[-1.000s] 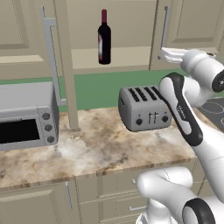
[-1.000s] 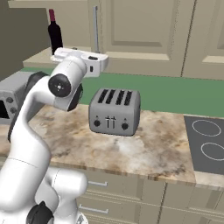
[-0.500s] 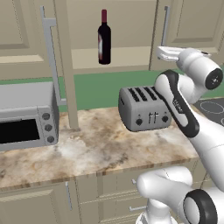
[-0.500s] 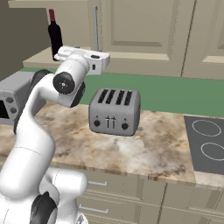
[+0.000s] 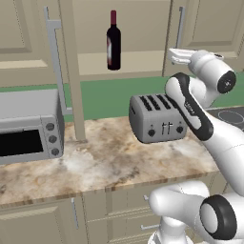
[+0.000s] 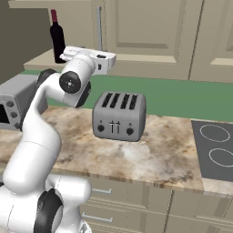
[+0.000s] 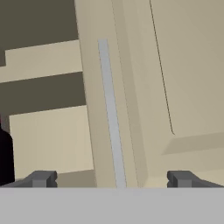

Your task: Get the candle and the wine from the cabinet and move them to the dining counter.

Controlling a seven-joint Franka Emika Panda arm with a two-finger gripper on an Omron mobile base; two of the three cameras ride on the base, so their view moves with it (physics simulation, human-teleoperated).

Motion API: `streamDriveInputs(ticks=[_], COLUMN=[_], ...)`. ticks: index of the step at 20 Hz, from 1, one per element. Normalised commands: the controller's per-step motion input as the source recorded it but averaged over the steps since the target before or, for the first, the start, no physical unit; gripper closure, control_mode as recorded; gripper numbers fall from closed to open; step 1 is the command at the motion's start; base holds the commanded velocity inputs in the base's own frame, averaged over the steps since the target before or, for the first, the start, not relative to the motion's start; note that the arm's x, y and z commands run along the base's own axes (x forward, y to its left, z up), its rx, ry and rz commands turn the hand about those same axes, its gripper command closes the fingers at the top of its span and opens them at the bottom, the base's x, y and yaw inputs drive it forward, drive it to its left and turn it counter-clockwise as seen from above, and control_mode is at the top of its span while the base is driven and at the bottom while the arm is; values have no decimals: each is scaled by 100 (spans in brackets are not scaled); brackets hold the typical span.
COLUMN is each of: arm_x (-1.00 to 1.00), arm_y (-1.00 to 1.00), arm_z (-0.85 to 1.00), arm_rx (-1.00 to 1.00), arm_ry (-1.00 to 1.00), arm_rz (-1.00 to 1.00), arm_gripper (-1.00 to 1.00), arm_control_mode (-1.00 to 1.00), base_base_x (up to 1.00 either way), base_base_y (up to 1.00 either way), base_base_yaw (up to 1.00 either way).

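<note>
A: Where's the wine (image 5: pixel 113 42)?

B: Upright on the cabinet shelf (image 5: pixel 133 64), in the open section of the cabinet (image 5: pixel 205 26). Dark bottle, red neck, pale label. In the right base view it stands at far left (image 6: pixel 57 40), behind the robot's hand. In the hand view, just a dark sliver at the left edge (image 7: pixel 6 157).

A: Gripper?

B: Gripper (image 7: pixel 111 179) is wide open, nothing between the fingers. Both fingertips (image 7: pixel 41 178) poke up at the bottom of the hand view, well apart. It faces a closed cabinet door with the silver bar handle (image 7: pixel 111 118) running up roughly midway between the tips. Cannot tell how close it is to the handle.

A: Is the hand touching the bottle?

B: No. In the left base view the hand (image 5: pixel 183 56) is up at shelf height, right of the wine and apart from it, in front of the door with the long handle (image 5: pixel 180 26).

A: Other doors?

B: One open door (image 5: pixel 71 71), swung out edge-on left of the bottle, its bar handle (image 5: pixel 55 62) facing left.

A: Counter stuff?

B: Marbled worktop (image 5: pixel 109 164) with a green backsplash (image 5: pixel 102 97). Silver four-slot toaster (image 5: pixel 157 118) under the arm, toaster oven (image 5: pixel 29 126) at left. Cooktop (image 6: pixel 217 148) at right in the right base view. Candle can't be made out.
</note>
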Motion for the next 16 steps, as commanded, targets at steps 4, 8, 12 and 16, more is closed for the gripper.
streamDriveInputs(ticks=[4, 8, 12, 16], arm_x=[22, 21, 21, 23], arm_y=[0, -2, -2, -6], arm_z=[0, 0, 0, 0], arm_rx=[0, 0, 0, 0], arm_ry=[0, 0, 0, 0], arm_rz=[0, 0, 0, 0], arm_gripper=[-100, -100, -100, -100], arm_control_mode=[-100, -100, -100, -100], base_base_x=[0, 0, 0, 0], base_base_y=[0, 0, 0, 0], base_base_yaw=[0, 0, 0, 0])
